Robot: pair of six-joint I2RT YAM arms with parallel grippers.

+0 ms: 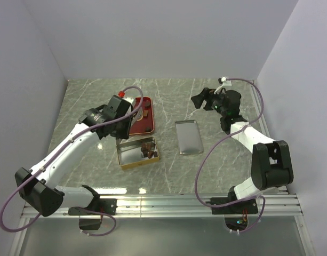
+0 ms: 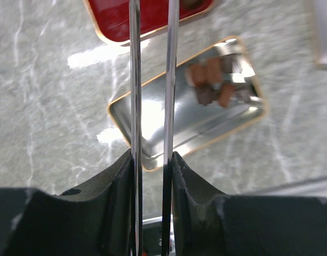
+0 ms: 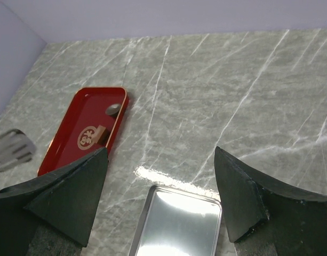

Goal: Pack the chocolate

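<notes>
Several dark brown chocolate pieces point(image 1: 149, 148) lie in the right end of the open gold tin point(image 1: 128, 157); they also show in the left wrist view point(image 2: 214, 82). A few more pieces point(image 1: 146, 112) lie in the red tray point(image 1: 137, 128). My left gripper point(image 1: 132, 109) hovers over the red tray's left side, shut on metal tongs point(image 2: 134, 80) whose two blades stand slightly apart; their tips are in view. My right gripper point(image 1: 200, 100) is open and empty, above the table behind the silver lid point(image 1: 188, 137).
The silver lid point(image 3: 179, 224) lies flat to the right of the tin, just below my right gripper point(image 3: 160, 151). The red tray point(image 3: 72, 141) sits to its left. White walls close the back and sides. A metal rail runs along the near edge.
</notes>
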